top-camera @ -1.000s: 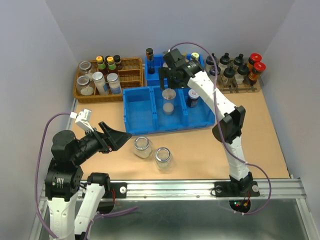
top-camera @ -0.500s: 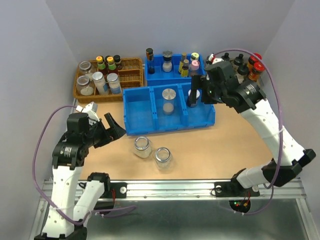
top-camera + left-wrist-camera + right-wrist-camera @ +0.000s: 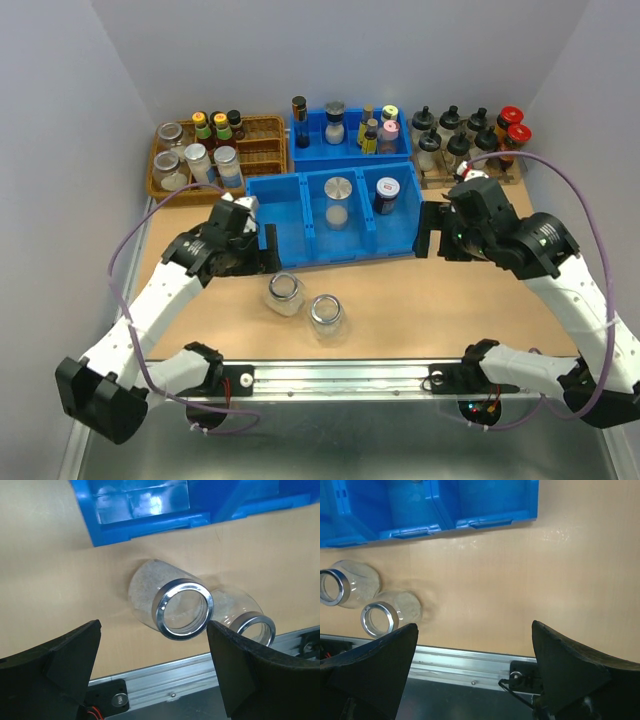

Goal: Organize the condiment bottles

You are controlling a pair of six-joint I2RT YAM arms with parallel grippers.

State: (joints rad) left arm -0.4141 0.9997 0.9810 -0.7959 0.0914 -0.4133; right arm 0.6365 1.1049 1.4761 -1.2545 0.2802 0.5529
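Note:
Two clear jars with shiny metal rims stand on the table, one (image 3: 285,293) left of the other (image 3: 326,313). The silver-lidded jar (image 3: 338,199) sits in the middle compartment of the front blue bin (image 3: 262,225). The dark jar with a white cap (image 3: 386,196) sits in its right compartment. My left gripper (image 3: 247,257) is open and empty, just behind and left of the clear jars. In the left wrist view the nearer jar (image 3: 172,602) lies ahead between my open fingers (image 3: 65,665), the other jar (image 3: 246,616) to its right. My right gripper (image 3: 437,240) is open and empty, right of the bin.
A wicker basket (image 3: 262,122) with jars and slim bottles stands back left. A rear blue bin (image 3: 352,152) holds more bottles. A wooden rack (image 3: 505,177) of black-nozzled and red-capped bottles stands back right. The metal rail (image 3: 350,375) runs along the near edge.
My right gripper has left the blue bin and drawn back to the right, empty. My left gripper has turned and come down to just behind the two clear jars.

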